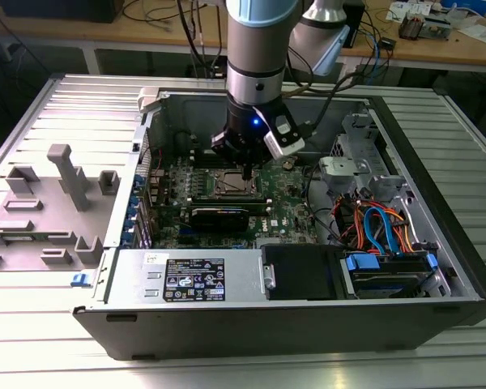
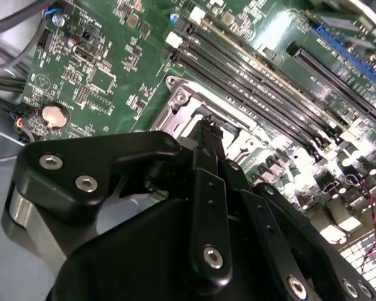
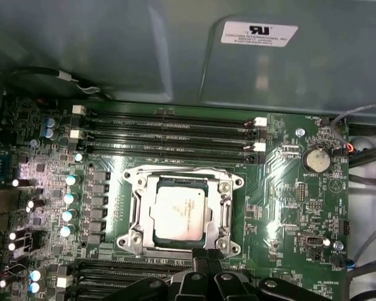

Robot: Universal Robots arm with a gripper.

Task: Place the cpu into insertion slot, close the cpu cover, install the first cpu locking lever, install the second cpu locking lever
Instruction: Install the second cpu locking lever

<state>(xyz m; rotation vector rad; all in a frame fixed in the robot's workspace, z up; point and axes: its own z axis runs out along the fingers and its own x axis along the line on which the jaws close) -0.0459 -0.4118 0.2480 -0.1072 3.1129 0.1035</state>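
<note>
In the exterior view the gripper (image 1: 247, 170) is seen lowered into the open computer case (image 1: 437, 267), its tip just above the socket on the green motherboard (image 1: 287, 211). The fingers are brought together with nothing between them — this is shown in both wrist views, where the two black fingertips (image 3: 207, 258) meet at the socket's edge.

The cpu (image 3: 180, 210) is seated flat in the insertion slot (image 3: 133, 242), its pale silver top facing up. The cpu cover (image 3: 224, 210) is laid down over it as a silvery frame, and the chip is seen through its square window. In the second wrist view the gripper (image 2: 208, 128) is set against the metal rim of the insertion slot (image 2: 178, 100).

Long black memory slots (image 3: 169, 135) are lined up beside the socket, and a round coin battery (image 3: 316, 160) is mounted on the board near one end of them. A grey plastic fixture (image 1: 57, 198) is laid on the table — at the exterior view's left of the case.
</note>
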